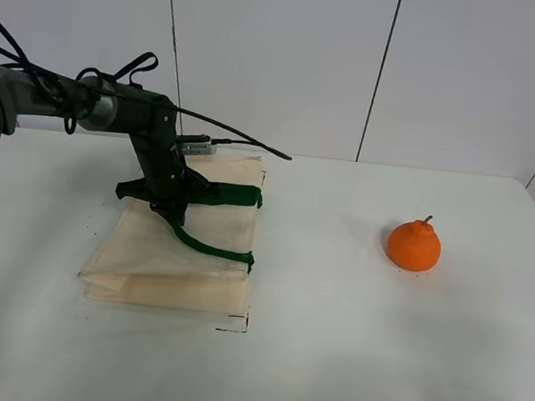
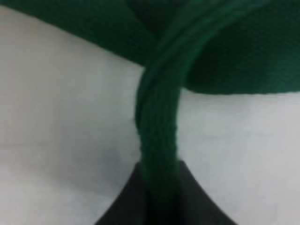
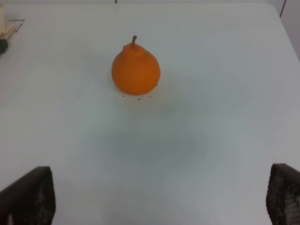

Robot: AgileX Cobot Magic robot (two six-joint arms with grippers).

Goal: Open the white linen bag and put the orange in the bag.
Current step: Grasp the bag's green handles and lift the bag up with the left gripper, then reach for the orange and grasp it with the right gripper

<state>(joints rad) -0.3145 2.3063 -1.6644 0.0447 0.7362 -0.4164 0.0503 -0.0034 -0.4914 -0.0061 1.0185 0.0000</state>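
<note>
Green webbing sits closest to the lens in the left wrist view: the bag's dark green handle (image 2: 159, 126) runs straight down between the left claw's (image 2: 160, 192) dark fingers (image 2: 119, 211), which close in on it from both sides. The left claw (image 1: 172, 212) is clenched on that handle. It is pressed low over the white linen bag (image 1: 170, 267), which lies flat and folded directly beneath it on the surface (image 1: 346, 362). From the claw's grip one length of the handle (image 1: 207, 245) curves away to a green tab at the bag's rim, and a second strap (image 1: 234, 195) reaches a tab farther along the same rim. The bag's mouth looks closed, with the cloth layers lying on one another.

The orange (image 1: 414, 246) stands upright on the surface, stem up. It is well apart from the left claw and the bag, on the side the bag's rim faces. In the right wrist view the orange (image 3: 136, 70) sits ahead of the right claw (image 3: 157, 194), roughly centred between its two fingers (image 3: 28, 197). Nothing touches it. Those fingers stand wide apart with only bare surface between them, so the right claw is released and holds nothing.

A black cable (image 1: 240, 138) trails from the left arm above the bag, and pale wall panels (image 1: 282, 58) rise behind the surface.
</note>
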